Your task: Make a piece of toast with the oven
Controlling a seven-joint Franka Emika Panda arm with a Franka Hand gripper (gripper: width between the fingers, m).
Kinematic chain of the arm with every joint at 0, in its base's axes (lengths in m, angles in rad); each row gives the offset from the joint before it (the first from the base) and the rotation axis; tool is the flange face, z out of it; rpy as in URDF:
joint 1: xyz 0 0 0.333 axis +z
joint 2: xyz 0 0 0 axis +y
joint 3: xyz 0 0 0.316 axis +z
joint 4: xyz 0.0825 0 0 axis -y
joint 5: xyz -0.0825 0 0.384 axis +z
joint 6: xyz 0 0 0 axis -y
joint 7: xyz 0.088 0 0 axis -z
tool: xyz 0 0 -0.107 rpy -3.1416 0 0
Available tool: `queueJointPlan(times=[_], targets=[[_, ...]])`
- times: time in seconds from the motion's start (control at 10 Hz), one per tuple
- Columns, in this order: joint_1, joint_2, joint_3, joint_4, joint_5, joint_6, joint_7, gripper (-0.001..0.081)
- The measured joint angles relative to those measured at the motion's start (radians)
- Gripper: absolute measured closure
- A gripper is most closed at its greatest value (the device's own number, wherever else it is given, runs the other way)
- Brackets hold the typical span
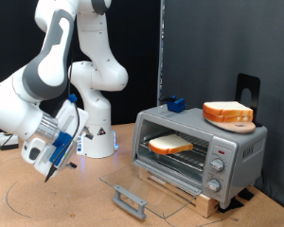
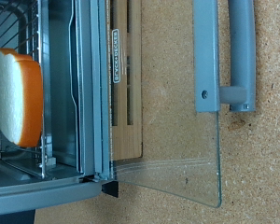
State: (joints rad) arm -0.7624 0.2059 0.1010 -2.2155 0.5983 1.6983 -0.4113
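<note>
glossy white arm [image 1: 57,57], grey joints, blue-accented gripper [image 1: 53,151].

The brown wooden table [image 1: 57,194] below me carries my own white base [image 1: 97,142] towards its back edge, and the wooden slat base [image 1: 194,192] under the oven [image 1: 199,147] over at the exterior view's right. A thin curved line is drawn along the table's front corner at that view's left. In my wrist view the oven's open glass door [image 2: 173,103] hangs flat just above the tabletop.
</note>
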Motion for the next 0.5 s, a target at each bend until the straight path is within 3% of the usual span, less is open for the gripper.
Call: queueJointPlan(times=[0.3,0.5], targets=[[0.0,0.014,0.002,-0.012,0.022,-0.017,-0.028,0.0005],[0.004,0.046,0.013,-0.051,0.04,0.032,-0.088,0.0005]])
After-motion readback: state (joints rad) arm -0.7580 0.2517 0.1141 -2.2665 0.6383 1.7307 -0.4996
